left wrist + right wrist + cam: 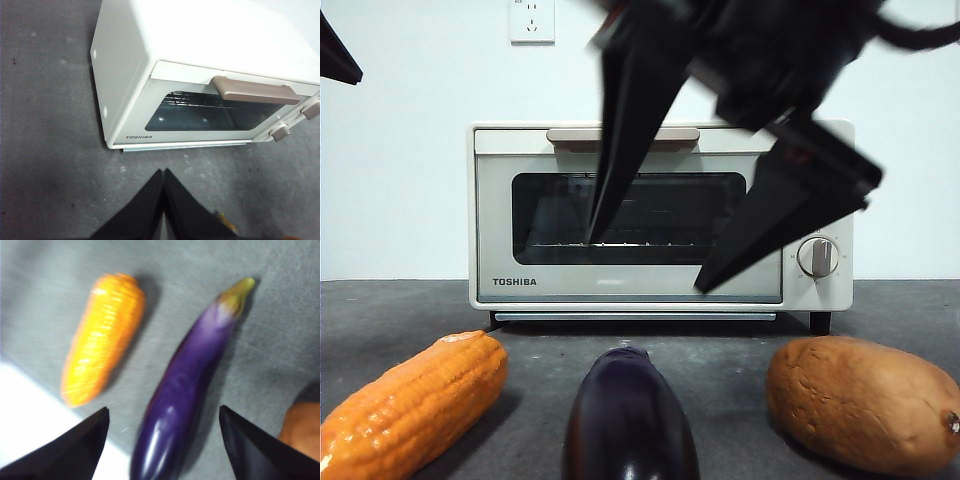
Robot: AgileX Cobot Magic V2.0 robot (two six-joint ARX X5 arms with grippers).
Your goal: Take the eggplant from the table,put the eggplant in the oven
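Observation:
The dark purple eggplant [630,420] lies on the grey table [380,310] in front of the oven [520,150], rounded end toward the front view. In the right wrist view the eggplant [185,390] stretches out between and beyond my open jaws, green stem end far from them. My right gripper [646,265] hangs open above it, in front of the oven door, touching nothing; it is blurred in the front view. The oven [150,40] door is closed under its tan handle [255,91]. My left gripper [162,171] is shut and empty, a black tip [335,55] at the upper left.
An orange corn cob [415,400] lies left of the eggplant and a brown sweet potato [860,400] right of it. The right wrist view shows the corn cob [102,340] and an edge of the sweet potato [302,430]. Knobs [817,256] sit on the oven's right side.

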